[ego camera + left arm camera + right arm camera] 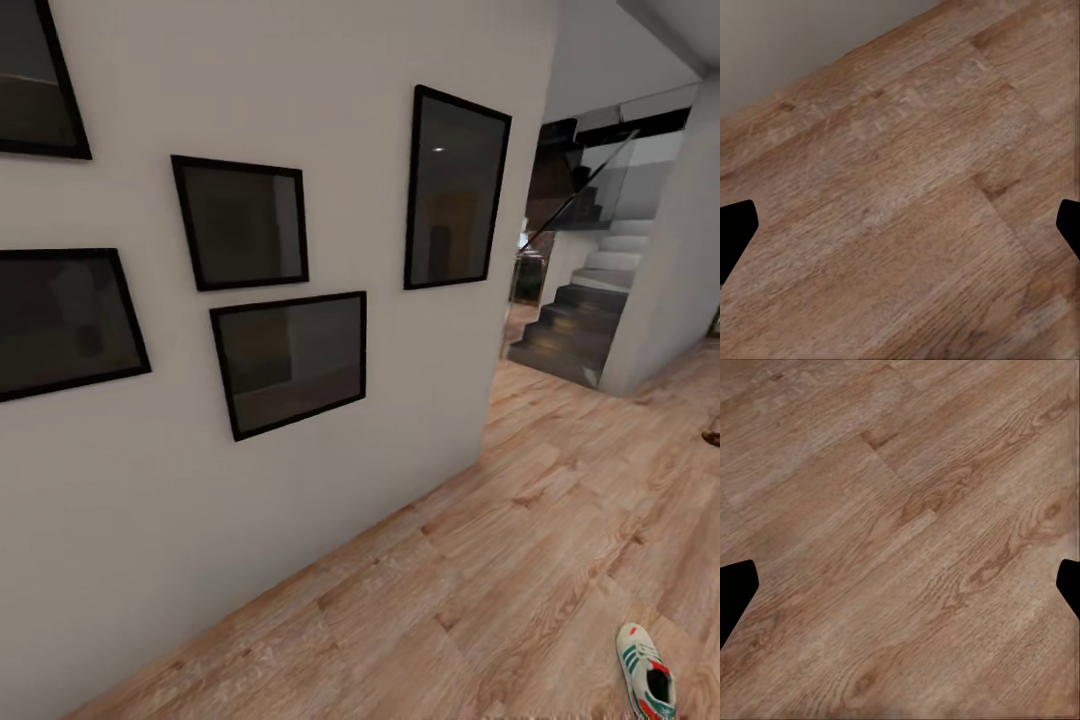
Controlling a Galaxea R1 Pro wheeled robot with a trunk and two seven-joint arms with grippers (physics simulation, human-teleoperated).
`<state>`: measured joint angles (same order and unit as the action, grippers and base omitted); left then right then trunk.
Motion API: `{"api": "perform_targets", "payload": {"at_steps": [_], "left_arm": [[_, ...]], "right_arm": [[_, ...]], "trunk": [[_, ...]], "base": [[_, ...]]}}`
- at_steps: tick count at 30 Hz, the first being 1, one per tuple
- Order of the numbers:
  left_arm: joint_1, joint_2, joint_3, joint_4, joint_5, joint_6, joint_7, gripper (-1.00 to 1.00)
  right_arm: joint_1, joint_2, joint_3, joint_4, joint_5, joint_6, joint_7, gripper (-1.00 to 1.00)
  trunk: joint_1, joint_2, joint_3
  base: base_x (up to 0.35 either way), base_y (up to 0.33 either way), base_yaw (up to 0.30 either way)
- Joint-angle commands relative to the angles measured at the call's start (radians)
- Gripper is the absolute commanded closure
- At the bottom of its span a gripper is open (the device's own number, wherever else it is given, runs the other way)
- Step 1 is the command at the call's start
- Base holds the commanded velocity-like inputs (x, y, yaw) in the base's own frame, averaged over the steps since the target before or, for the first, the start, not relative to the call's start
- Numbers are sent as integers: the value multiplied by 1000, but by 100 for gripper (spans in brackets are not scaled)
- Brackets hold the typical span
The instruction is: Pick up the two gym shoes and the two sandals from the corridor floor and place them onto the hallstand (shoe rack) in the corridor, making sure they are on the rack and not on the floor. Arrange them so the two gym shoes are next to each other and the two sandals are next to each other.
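The robot appears to be in the searching and approaching stage, with nothing picked up and no rack in sight. One gym shoe point(646, 682) lies on the corridor floor point(520, 590) near the lower right corner of the head view, sole down, its white upper crossed by green stripes with an orange-red patch. At the floor's far right edge a small dark shape point(712, 436) sits cut off by the frame; it may be a sandal, but it is too small to tell. The left hand point(900, 229) and the right hand point(900, 589) each hang above bare planks with their dark fingertips spread wide apart and nothing between them. The next move, as I judge it, calls for turning the base toward the shoe, lowering an arm and closing on its soft, narrow upper. The floor is light brown wood plank, matte, with clear grain, knots and board joints. The wall point(300, 450) beside it is smooth and off-white, hung with flat rectangular black picture frames point(243, 222) of dark glass. Beyond its corner a staircase point(590, 300) rises in angular grey and white steps.
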<state>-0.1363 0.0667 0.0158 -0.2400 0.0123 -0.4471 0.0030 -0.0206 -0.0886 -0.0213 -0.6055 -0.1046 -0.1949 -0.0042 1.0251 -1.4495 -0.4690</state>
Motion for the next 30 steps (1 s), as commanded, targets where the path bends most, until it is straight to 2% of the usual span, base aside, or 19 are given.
{"api": "perform_targets", "payload": {"at_steps": [1, 10, 11, 13, 18, 30], "left_arm": [[0, 0, 4, 0, 1, -3, 0, -100], [2, 3, 61, -1, 1, -5, 0, -100], [2, 3, 95, -1, 0, -7, -1, -100], [3, 3, 105, -1, -1, -7, -1, -100], [3, 2, 117, 0, -5, -7, -1, -100], [3, 1, 115, -1, -16, -7, -1, -100]], "right_arm": [[-1, 0, 1, 1, -10, -4, 0, -100], [-1, 0, -35, 1, -10, -4, 0, -100], [-1, 0, -55, 1, -9, -5, 0, -100], [-1, 0, -64, 1, -9, -5, 0, -100], [-1, 0, -75, 1, -9, -5, 0, -100], [-1, 0, -80, 1, -7, -5, 0, -100]], "trunk": [[0, -1, -1], [0, -1, -1], [0, -1, -1], [0, -1, -1], [0, -1, -1], [0, -1, -1]], "base": [[0, 0, -288], [0, 0, -289], [0, 0, -289], [0, 0, -289], [0, 0, -289], [0, 0, -289]]}}
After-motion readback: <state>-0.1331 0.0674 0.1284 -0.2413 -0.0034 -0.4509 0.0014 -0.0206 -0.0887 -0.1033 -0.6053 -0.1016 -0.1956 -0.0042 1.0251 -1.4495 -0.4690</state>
